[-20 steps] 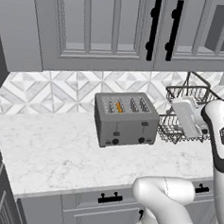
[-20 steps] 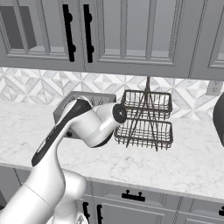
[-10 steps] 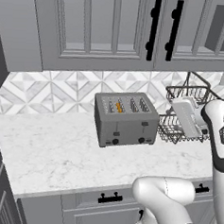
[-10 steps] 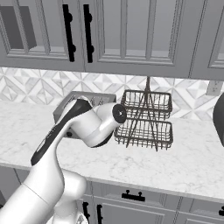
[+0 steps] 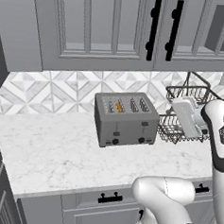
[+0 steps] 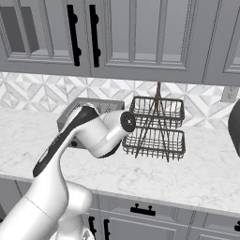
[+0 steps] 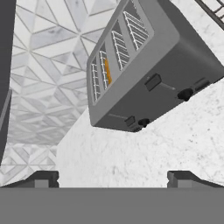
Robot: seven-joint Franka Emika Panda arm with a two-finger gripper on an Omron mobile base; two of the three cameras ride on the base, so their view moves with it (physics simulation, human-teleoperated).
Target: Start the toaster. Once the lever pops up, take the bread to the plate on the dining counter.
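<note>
The grey four-slot toaster [image 5: 126, 119] stands on the marble counter against the tiled wall. Part of its top edge [image 6: 93, 104] shows behind my arm. The bread [image 5: 119, 106] sits orange-brown and edge-on in a left slot, also seen deep in its slot [image 7: 107, 72] in the hand view. On that side the lever [image 5: 116, 133] is low on its track near the knob [image 7: 129, 120]; the other tab [image 5: 144, 124] is high. My gripper [image 7: 113, 178] hovers open and empty a short way in front of the toaster. The plate and the dining counter are out of view.
A two-tier wire rack [image 5: 182, 116] [image 6: 157, 126] stands right of the toaster, empty. Wall cabinets with black handles [image 5: 154, 29] hang above. A dark appliance [image 6: 234, 124] is at the far right. My arm [image 5: 217, 133] rises beside the rack.
</note>
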